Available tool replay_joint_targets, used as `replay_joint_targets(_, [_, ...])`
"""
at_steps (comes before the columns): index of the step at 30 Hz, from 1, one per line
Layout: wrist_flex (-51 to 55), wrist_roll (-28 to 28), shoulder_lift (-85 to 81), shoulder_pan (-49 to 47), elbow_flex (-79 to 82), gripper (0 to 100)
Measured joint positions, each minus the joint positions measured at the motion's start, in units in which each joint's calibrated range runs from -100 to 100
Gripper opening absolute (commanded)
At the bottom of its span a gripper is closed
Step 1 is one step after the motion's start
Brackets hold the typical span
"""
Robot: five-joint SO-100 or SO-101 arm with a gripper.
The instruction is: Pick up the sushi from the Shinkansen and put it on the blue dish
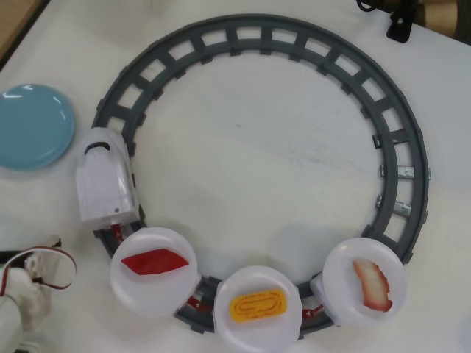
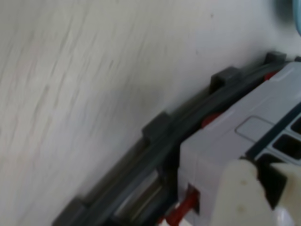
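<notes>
The yellow-orange rectangular toy egg sushi (image 1: 257, 306) lies on the middle round white plate car (image 1: 257, 279) behind the white toy bullet train (image 1: 105, 179), well apart from the round light-blue glossy dish (image 1: 33, 126), while whether the gripper (image 2: 263, 176) is spread or pressed together cannot be told.

Arm (image 1: 29, 283) low at overhead view's bottom-left; fingers unclear.

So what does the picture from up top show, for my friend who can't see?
A white toy train on a round grey track pulls three white plates carrying a red piece, yellow egg sushi and a pink striped piece. A blue dish sits at left.
</notes>
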Motion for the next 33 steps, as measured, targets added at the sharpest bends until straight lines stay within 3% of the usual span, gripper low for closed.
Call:
replay_joint_targets(13, [6.30,2.02,4.39,-0.16,-13.72,9])
replay_joint_targets(24, [8.24,2.48,31.72,5.39,-37.51,9])
replay_joint_targets(33, [20.67,5.07,50.95,15.28,-60.02,9])
